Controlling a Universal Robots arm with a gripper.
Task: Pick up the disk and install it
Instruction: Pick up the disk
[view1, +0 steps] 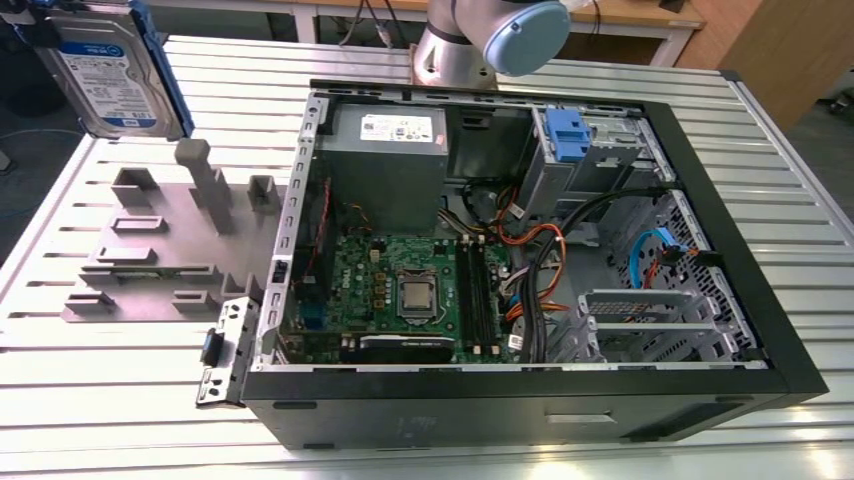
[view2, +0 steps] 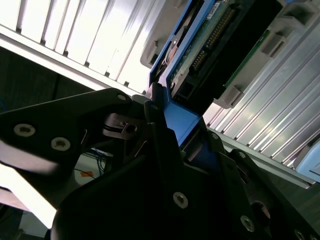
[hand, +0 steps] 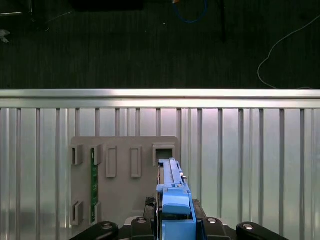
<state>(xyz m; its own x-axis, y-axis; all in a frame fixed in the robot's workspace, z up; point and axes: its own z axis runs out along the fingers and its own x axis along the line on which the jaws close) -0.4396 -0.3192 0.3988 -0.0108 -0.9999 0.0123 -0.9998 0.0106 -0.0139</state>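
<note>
The gripper (hand: 175, 220) clenches the disk (view1: 114, 75) — held upright, high above the table (view1: 80, 400)

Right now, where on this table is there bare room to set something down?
Bare: the near corner of the table at the exterior view's left, bordered by the grey rack and the computer case; also the strip beyond the case at that view's right. Crowded: inside the case, among cables. The gripper holds the disk.
</note>
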